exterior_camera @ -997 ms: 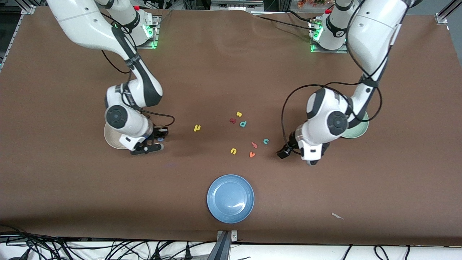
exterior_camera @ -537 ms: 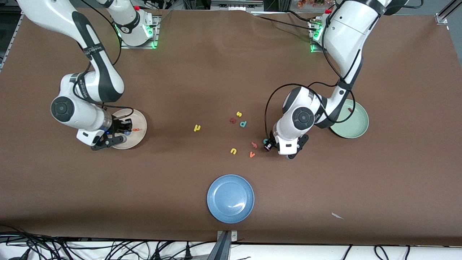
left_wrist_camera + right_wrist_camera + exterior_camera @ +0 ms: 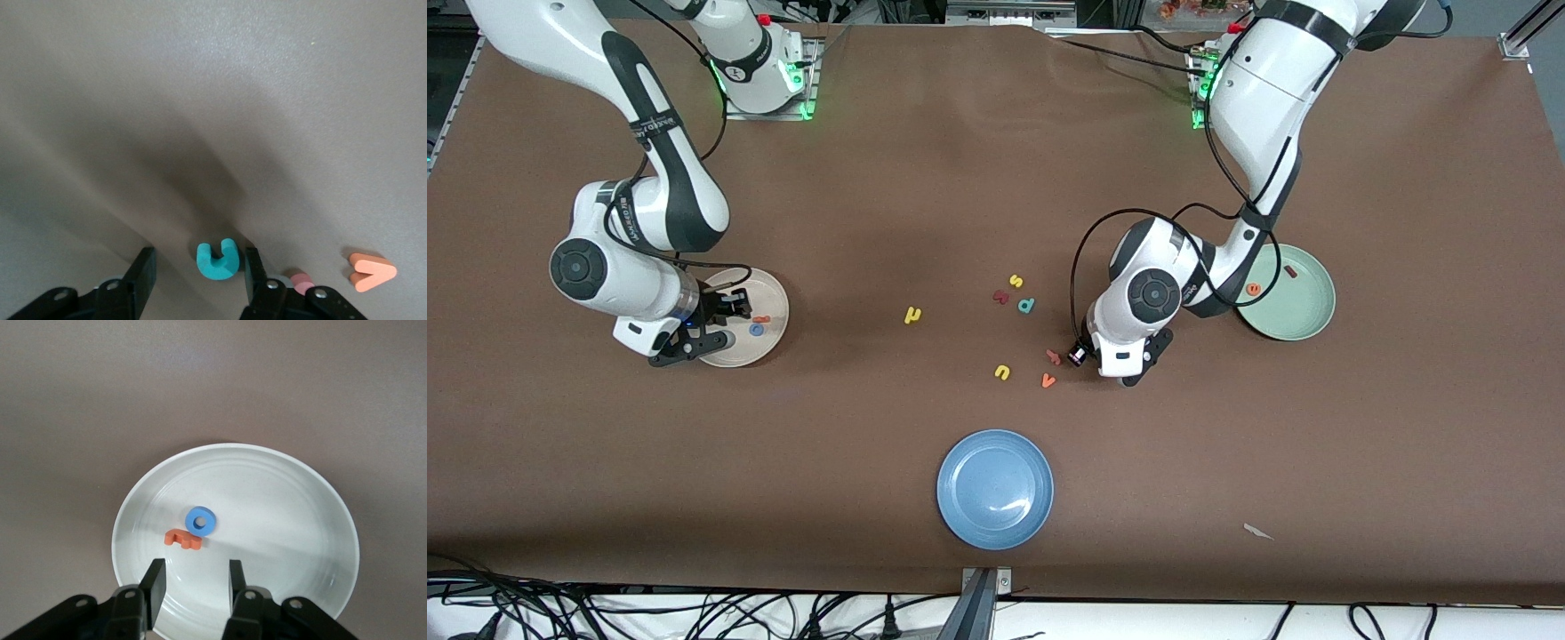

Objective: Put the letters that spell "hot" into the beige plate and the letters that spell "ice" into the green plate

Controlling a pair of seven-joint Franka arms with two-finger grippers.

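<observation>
Our left gripper [image 3: 197, 270] brackets the teal c [image 3: 217, 258], fingers apart; its finger may nudge the orange v [image 3: 372, 271] at three o'clock; our right gripper [image 3: 192, 583] hangs released over the beige plate [image 3: 320, 520].

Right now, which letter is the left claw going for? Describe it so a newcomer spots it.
Start at the green plate and follow the left arm toward the table's middle to its left claw. Between its open fingers lies the teal c on the brown table. It is the only teal open curve there; beside it lies an orange v.

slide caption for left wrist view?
Left gripper fingers open around the teal c on the brown table, orange v beside.
</observation>
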